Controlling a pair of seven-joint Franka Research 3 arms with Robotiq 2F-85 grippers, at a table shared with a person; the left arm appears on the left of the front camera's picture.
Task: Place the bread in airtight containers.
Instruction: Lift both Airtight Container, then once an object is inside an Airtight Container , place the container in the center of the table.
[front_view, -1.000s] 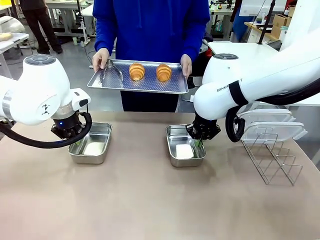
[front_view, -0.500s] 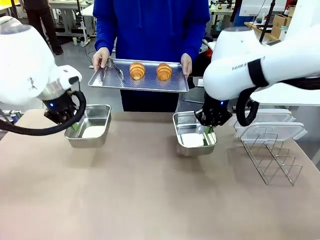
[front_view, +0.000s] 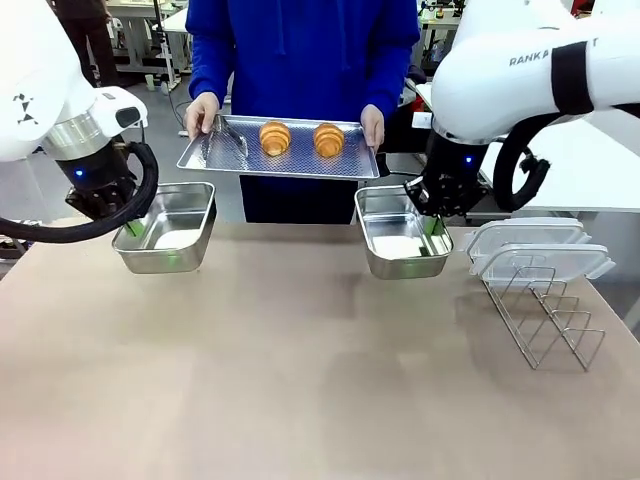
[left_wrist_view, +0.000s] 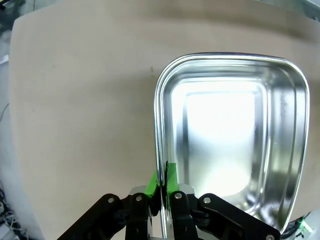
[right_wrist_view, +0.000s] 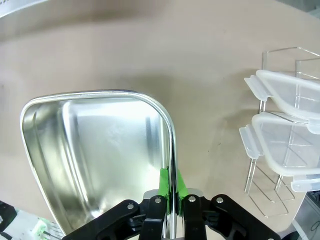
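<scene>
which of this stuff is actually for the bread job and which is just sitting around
For the job: left croissant, right croissant, left tin (left gripper shut on its rim), right tin (right gripper shut on its rim), clear lids, serving tray (held by the person), tongs.
Just lying about: wire rack.

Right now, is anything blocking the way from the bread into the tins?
Nothing visible. Both rolls lie bare on the person's tray, and both tins, each gripped by its rim, are open and empty near it; their lids sit on the rack.
</scene>
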